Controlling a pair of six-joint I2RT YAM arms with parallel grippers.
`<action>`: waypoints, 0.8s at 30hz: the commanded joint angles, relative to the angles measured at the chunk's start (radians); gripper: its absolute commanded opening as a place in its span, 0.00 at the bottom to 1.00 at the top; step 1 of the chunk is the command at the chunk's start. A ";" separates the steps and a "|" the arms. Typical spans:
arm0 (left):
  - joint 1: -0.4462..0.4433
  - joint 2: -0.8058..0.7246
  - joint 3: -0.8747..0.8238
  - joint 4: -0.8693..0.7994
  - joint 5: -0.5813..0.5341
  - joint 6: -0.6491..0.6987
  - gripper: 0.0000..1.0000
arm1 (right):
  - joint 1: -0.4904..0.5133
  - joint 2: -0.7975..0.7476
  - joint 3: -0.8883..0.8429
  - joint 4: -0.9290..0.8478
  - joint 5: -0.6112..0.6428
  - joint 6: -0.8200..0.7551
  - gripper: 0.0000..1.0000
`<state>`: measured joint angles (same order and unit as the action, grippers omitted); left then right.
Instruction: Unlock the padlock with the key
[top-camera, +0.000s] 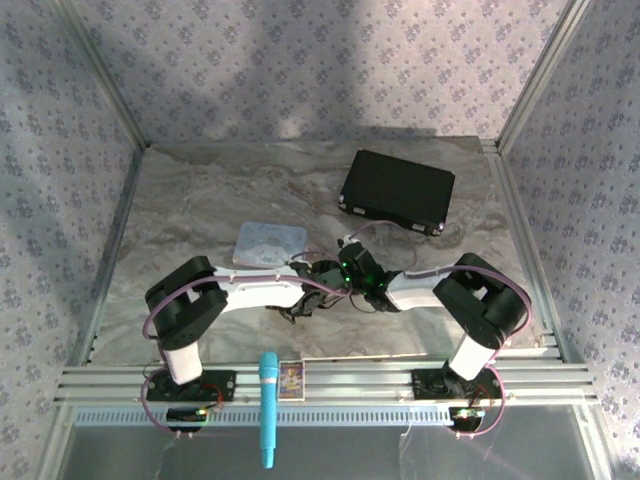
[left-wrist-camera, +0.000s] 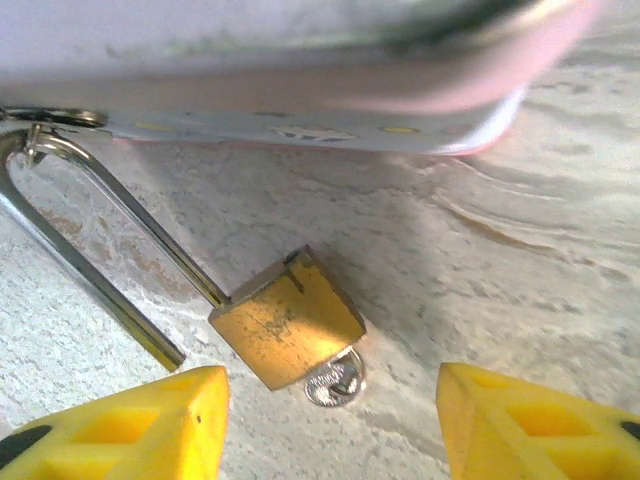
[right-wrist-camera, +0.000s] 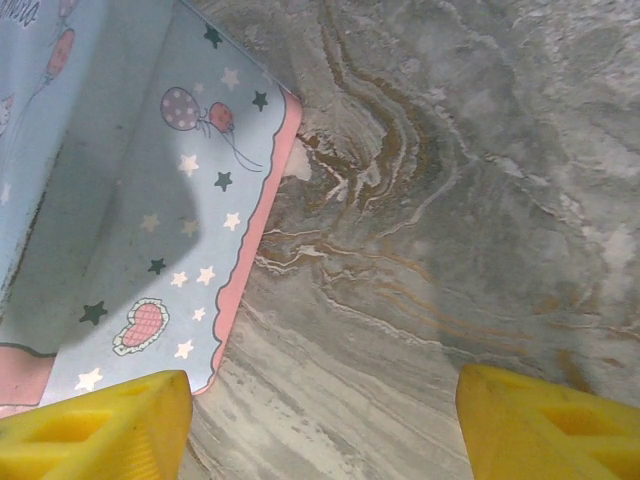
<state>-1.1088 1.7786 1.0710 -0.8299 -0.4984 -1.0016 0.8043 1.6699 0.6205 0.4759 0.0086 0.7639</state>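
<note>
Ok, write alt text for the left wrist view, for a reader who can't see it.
A small brass-gold padlock lies on the grey marbled table, its long steel shackle reaching up-left with one leg's end free of the body. A silver key head pokes out beneath it; the left gripper's yellow fingers stand apart, touching nothing.

Marbled table (top-camera: 200, 200), padlock (left-wrist-camera: 285, 318), lavender tin (top-camera: 268, 244), black case (top-camera: 397, 190)

padlock (left-wrist-camera: 285, 320) on the desk (left-wrist-camera: 520, 280), near the tin (left-wrist-camera: 300, 90)
i see a case (top-camera: 397, 190) farther back, right of the tin.
</note>
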 joint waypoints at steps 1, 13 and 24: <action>-0.011 -0.087 0.005 0.034 0.004 0.019 0.62 | -0.010 -0.006 -0.054 -0.091 0.052 -0.004 0.73; 0.203 -0.742 -0.310 0.279 0.098 0.042 1.00 | 0.034 -0.150 -0.054 -0.146 -0.023 -0.203 0.99; 0.511 -0.946 -0.550 0.404 0.385 0.026 0.89 | 0.231 0.013 0.175 -0.247 0.037 -0.255 0.72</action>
<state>-0.6075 0.8074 0.5312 -0.4816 -0.1883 -0.9794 1.0401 1.6184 0.7479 0.2760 0.0341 0.5060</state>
